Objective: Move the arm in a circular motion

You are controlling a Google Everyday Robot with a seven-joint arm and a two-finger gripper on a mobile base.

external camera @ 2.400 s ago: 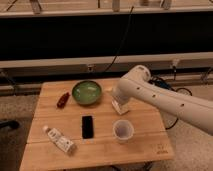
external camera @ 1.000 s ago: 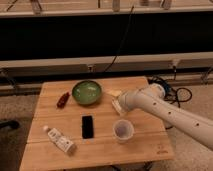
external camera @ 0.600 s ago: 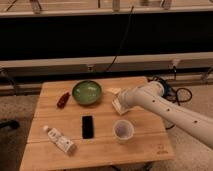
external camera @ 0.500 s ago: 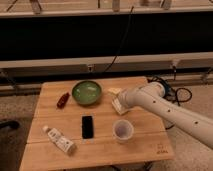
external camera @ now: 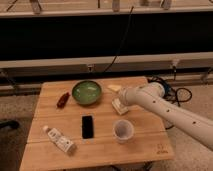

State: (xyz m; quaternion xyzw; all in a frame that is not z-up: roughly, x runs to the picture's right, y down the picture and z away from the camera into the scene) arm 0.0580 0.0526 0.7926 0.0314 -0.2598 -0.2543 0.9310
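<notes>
Arm: the arm reaches in from the right, low over the wooden table.
Gripper: the gripper sits mid-frame between the green bowl and the white cup; I can't tell its grip.
Progress: likely mid-circle; no telling how much remains.

White arm, gripper low over table

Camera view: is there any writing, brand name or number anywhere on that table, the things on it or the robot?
None can be read.
table: small dark mark near its front right corner, too blurred to read.
white bottle: label too blurred to read.
arm: only dark dots, no lettering.
gripper, over the table between the green bowl and the cup: no marking shows.
</notes>
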